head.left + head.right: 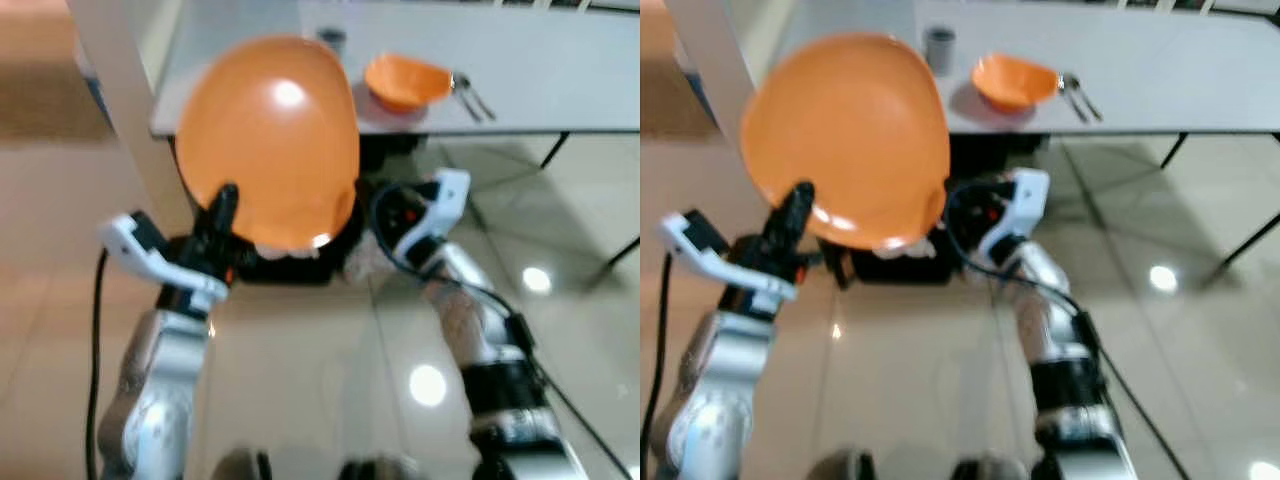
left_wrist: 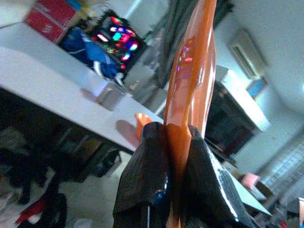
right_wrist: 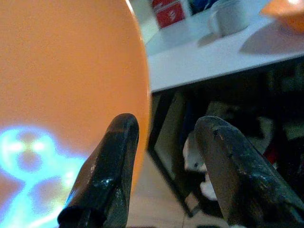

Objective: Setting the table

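Carrying step: left gripper [image 1: 222, 200] fingers clamped on round orange plastic plate [image 1: 268, 140], held upright near the white bench [image 1: 560, 80]. Right gripper [image 3: 166, 166] fingers spread, empty. Next: lay plate flat beside far orange bowl [image 1: 405, 82].

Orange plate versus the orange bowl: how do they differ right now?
The orange plate is held up on edge, pinched at its rim by the left gripper; the orange bowl sits upright on the white table. The plate is broad and shallow, the bowl deeper. Both are glossy orange.
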Controlling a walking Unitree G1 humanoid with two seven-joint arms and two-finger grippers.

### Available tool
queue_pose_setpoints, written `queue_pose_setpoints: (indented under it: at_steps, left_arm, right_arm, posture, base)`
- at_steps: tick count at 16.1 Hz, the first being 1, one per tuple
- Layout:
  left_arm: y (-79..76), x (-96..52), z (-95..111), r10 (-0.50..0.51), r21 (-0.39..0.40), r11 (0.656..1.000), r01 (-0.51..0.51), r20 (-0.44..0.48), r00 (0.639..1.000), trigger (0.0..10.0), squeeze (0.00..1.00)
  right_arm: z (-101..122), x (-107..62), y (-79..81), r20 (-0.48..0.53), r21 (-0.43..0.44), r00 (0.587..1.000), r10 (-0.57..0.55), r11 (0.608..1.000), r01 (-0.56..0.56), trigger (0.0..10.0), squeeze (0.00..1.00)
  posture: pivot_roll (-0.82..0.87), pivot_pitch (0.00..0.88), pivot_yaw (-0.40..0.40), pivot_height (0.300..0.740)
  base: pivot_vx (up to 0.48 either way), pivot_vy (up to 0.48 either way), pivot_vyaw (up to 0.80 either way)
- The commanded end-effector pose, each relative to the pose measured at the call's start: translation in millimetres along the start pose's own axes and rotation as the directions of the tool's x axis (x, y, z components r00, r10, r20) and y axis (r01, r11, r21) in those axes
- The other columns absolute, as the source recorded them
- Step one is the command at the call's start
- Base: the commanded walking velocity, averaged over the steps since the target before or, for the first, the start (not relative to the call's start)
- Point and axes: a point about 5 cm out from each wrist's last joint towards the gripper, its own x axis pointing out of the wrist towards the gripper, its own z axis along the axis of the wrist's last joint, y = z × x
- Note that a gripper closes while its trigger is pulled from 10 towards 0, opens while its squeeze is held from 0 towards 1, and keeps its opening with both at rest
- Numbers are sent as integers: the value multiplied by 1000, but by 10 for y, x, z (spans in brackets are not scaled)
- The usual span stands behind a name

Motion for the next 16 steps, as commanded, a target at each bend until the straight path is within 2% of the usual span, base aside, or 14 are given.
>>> queue_pose_setpoints:
  at_steps: [1, 3, 4, 5, 7, 8, 9, 10, 12, 13, 16]
  left_arm:
    - [-24, 5, 64, -2, 6, 1000, 2, 32, 999, 10000, 0]
    - [34, -14, 50, 68, 14, 998, -68, 30, 997, 10000, 0]
    - [60, -38, 20, 75, 56, 996, -74, -2, 997, 10000, 0]
    - [92, -59, 19, 93, 82, 992, -93, 7, 996, 10000, 0]
    - [81, -59, 31, 81, 88, 993, -81, 7, 997, 10000, 0]
    - [73, -54, 30, 80, 96, 992, -80, 2, 997, 10000, 0]
    - [66, -52, 27, 82, 98, 992, -81, 1, 997, 10000, 0]
    - [59, -52, 13, 76, 117, 990, -75, -9, 997, 10000, 0]
    - [49, -48, 0, 68, 125, 990, -66, -12, 998, 10000, 0]
    - [51, -42, 4, 67, 127, 990, -65, -12, 998, 10000, 0]
    - [-26, 19, 34, 8, 144, 990, -6, -14, 1000, 10000, 0]
  right_arm:
    - [0, 6, -3, -11, -3, 1000, 4, 1000, -4, 10000, 0]
    - [-12, 13, -17, -27, -15, 999, -17, 1000, 17, 10000, 0]
    - [-24, 14, -42, -40, -34, 998, -42, 999, 41, 10000, 0]
    - [-36, 5, -56, -40, -55, 998, -44, 998, 42, 10000, 0]
    - [-35, -24, -91, -29, -80, 998, -56, 995, 54, 10000, 0]
    - [-12, -27, -103, -2, -66, 997, -75, 995, 75, 10000, 0]
    - [-66, -9, -142, -62, -139, 989, -131, 983, 122, 10000, 0]
    - [-32, -33, -149, -20, -76, 995, -102, 992, 100, 10000, 0]
    - [-48, -26, -128, -29, -125, 994, -101, 987, 97, 10000, 0]
    - [-85, -14, -156, -59, -148, 988, -143, 980, 133, 10000, 0]
    - [-74, 5, -119, -47, -113, 992, -115, 988, 109, 10000, 0]
  posture:
    - [-61, 110, -34, 740]
    - [-63, 113, -34, 740]
    - [-62, 115, -34, 740]
    - [-62, 116, -33, 740]
    - [-61, 117, -35, 740]
    - [-63, 120, -33, 740]
    - [-64, 121, -32, 740]
    - [-62, 121, -33, 740]
    - [-65, 121, -33, 740]
    - [-66, 120, -34, 740]
    - [-65, 118, -35, 740]
  base:
    - [322, 0, 769]
    - [0, 0, 350]
    - [0, 0, 0]
    - [480, 0, 0]
    - [480, 0, 369]
    - [480, 0, 738]
    - [480, 0, 0]
    - [480, 0, 425]
    - [480, 0, 397]
    - [480, 0, 0]
    - [480, 0, 0]
